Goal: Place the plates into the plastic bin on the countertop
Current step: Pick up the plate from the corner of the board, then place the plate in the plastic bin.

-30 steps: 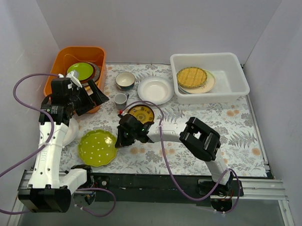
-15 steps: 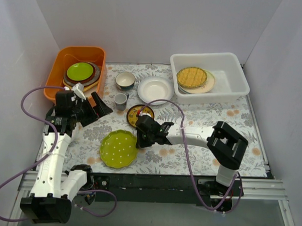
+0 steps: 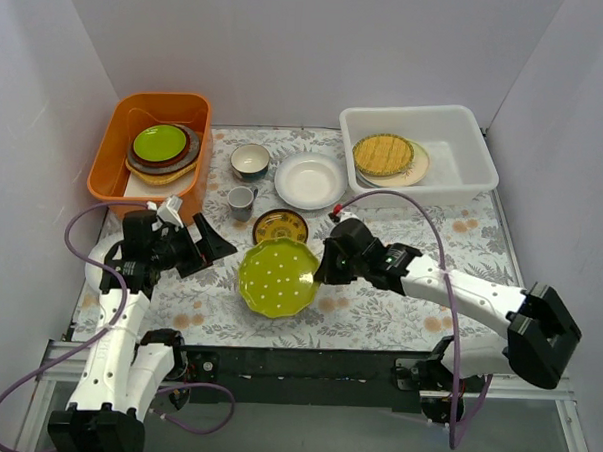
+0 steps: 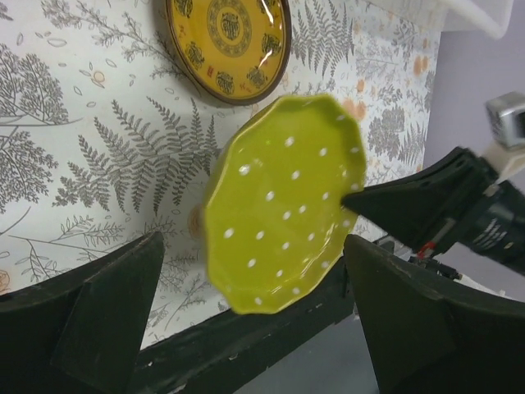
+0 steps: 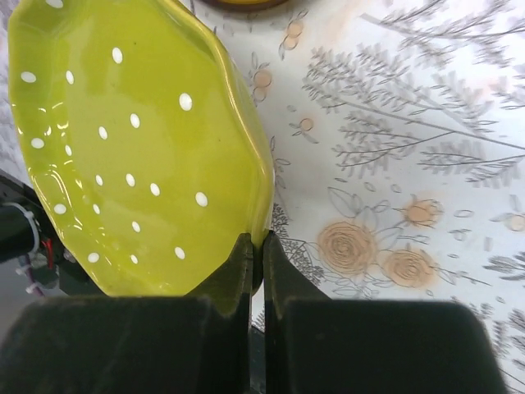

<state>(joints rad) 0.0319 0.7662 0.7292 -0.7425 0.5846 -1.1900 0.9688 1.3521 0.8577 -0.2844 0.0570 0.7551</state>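
My right gripper is shut on the right rim of the lime dotted plate and holds it tilted above the countertop cloth at the front centre. The right wrist view shows both fingers pinching the plate's edge at the gripper. My left gripper is open and empty just left of the plate. The small brown-and-yellow plate lies behind it. A white plate lies further back. The plastic bin at the back right holds a woven-straw plate on a cream plate.
An orange tub at the back left holds stacked plates with a plain lime one on top. A small teal-lined bowl and a grey cup stand between the tub and the white plate.
My right gripper has carried the lime dotted plate from the front left to the centre, lifted and tilted. My left arm has drawn away from the orange tub toward the front.
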